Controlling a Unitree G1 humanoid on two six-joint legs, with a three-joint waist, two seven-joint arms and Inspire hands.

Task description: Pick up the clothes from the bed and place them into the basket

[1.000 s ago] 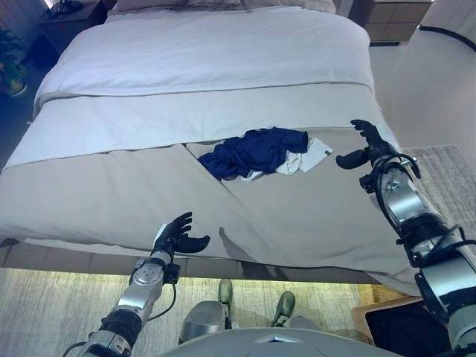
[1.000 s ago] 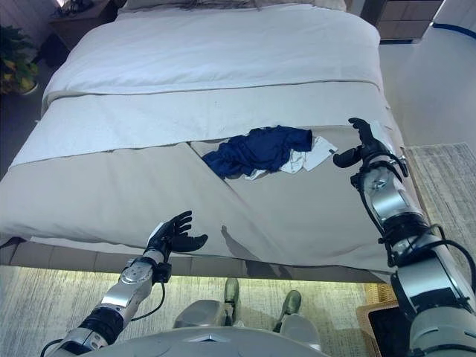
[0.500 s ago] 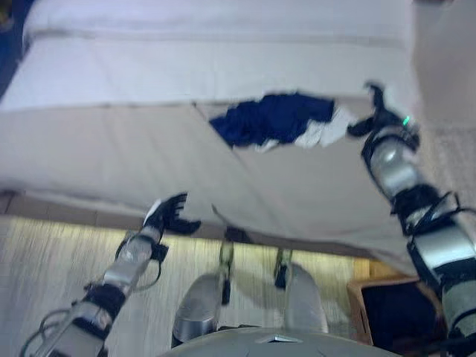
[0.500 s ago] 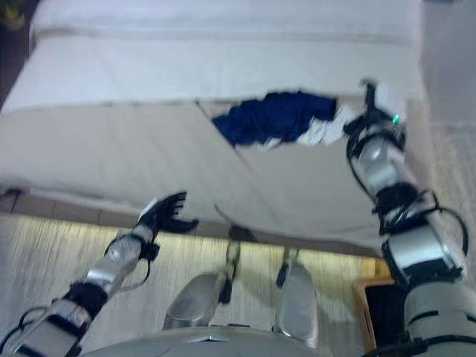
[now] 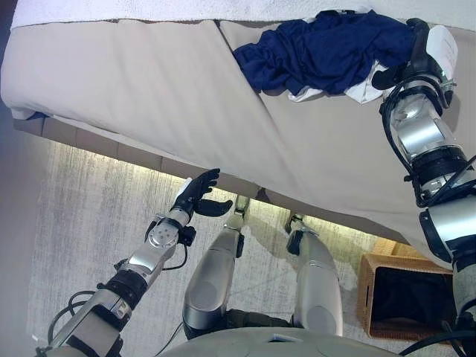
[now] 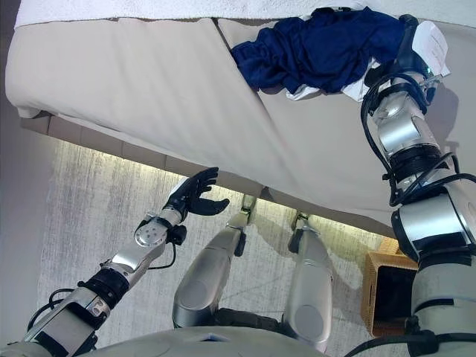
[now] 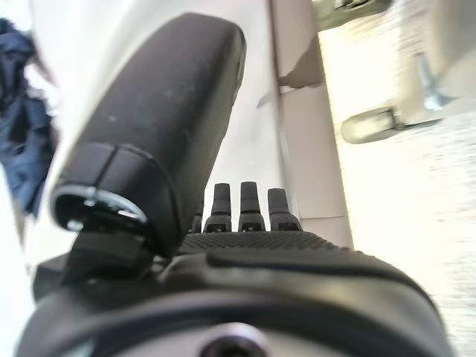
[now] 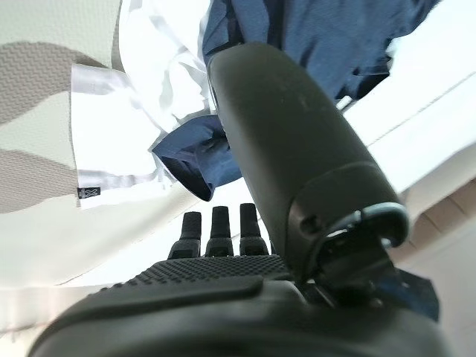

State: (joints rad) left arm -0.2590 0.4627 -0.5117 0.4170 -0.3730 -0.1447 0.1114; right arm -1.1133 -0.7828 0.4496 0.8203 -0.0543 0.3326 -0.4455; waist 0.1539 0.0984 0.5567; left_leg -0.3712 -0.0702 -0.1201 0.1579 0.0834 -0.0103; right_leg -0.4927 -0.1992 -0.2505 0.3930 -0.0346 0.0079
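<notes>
A crumpled navy garment [image 5: 320, 48] lies on the beige bed cover [image 5: 149, 89], with a white garment [image 5: 361, 91] under its right edge. My right hand [image 5: 413, 59] is open, its fingers straight, and rests against the right edge of the clothes. In the right wrist view the right hand [image 8: 223, 297] reaches toward the navy cloth [image 8: 312, 37] and the white cloth [image 8: 111, 111]. My left hand [image 5: 197, 197] is open and empty, hovering over the floor in front of the bed's near edge. The wicker basket [image 5: 368, 286] stands on the floor at the lower right.
The bed's near edge runs slantwise across the view, with a lit gap beneath it. A pale rug [image 5: 89, 208] covers the floor in front. The basket has a dark inside and sits beside the bed's right corner.
The camera has tipped down, so the bed has slid up the picture and the floor and basket show. My right hand has moved from apart at the right up against the clothes.
</notes>
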